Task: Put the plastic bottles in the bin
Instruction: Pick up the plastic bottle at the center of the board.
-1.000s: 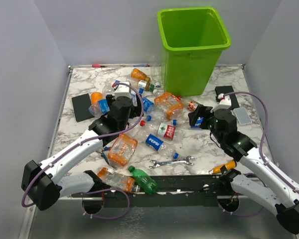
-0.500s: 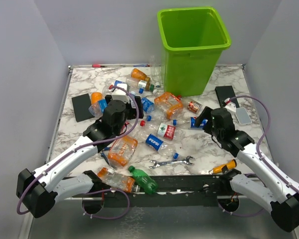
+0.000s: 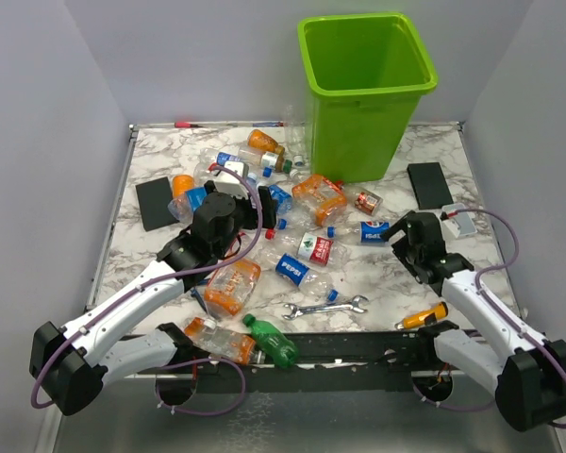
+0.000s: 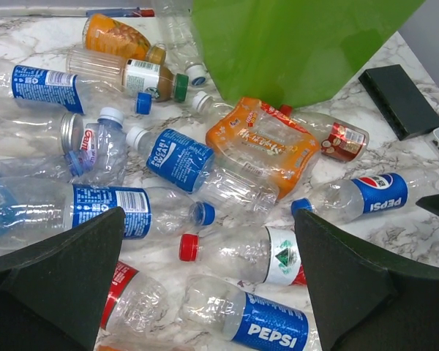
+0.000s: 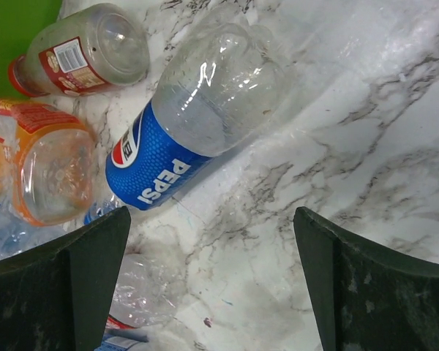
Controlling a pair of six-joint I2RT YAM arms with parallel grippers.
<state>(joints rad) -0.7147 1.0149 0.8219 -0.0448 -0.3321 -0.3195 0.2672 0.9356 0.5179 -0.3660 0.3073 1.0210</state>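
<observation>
The lime-green bin (image 3: 366, 85) stands at the far middle of the table; its wall fills the top of the left wrist view (image 4: 300, 44). Several plastic bottles lie scattered in front of it. My left gripper (image 3: 264, 219) is open and empty, hovering over a red-capped clear bottle (image 4: 241, 252) and a Pepsi bottle (image 4: 267, 322), with a crushed orange bottle (image 4: 267, 142) beyond. My right gripper (image 3: 396, 231) is open and empty, just right of another Pepsi bottle (image 3: 373, 231), which lies ahead of its jaws in the right wrist view (image 5: 183, 124).
A silver wrench (image 3: 325, 308) and an orange-handled screwdriver (image 3: 423, 316) lie near the front edge. Black pads lie at the left (image 3: 156, 203) and right (image 3: 429, 184). A small grey device (image 3: 457, 220) sits by the right arm. A green bottle (image 3: 271, 342) lies at the front.
My right gripper has drawn back to the right, off the Pepsi bottle, which now shows more fully on the table. My left arm has shifted slightly nearer.
</observation>
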